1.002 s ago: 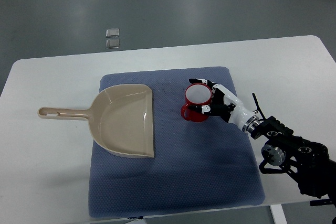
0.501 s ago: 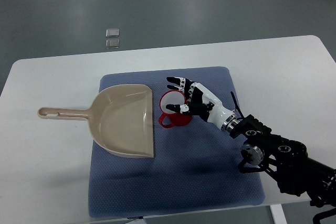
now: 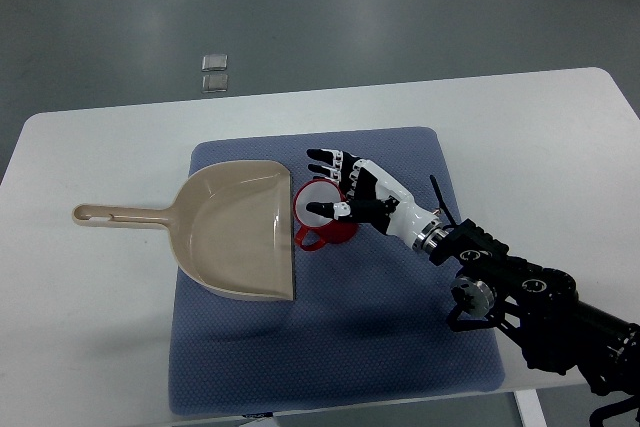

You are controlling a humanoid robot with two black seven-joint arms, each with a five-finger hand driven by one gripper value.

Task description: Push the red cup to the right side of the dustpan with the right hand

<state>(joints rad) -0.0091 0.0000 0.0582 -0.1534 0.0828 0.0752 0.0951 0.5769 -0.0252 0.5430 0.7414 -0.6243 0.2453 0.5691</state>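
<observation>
I've got the right hand (image 3: pixel 345 187) with fingers spread flat against the red cup (image 3: pixel 318 215), shoving not gripping; cup's touching the dustpan (image 3: pixel 240 232)'s right edge.

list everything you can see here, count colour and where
cup: 1, red with white inside, on the mat, right against the dustpan's right edge
dustpan: 1, beige, left part of the mat, handle lying out onto the table to the left
mat: 1, blue-grey, middle of the table
table: 1, white, fills most of the view
small clear squares: 2, greyish, on the floor beyond the table
floor: grey, top of the view
right hand: 1, white and black, fingers spread against the cup's right side, black arm coming in from the lower right
left hand: not in view
</observation>
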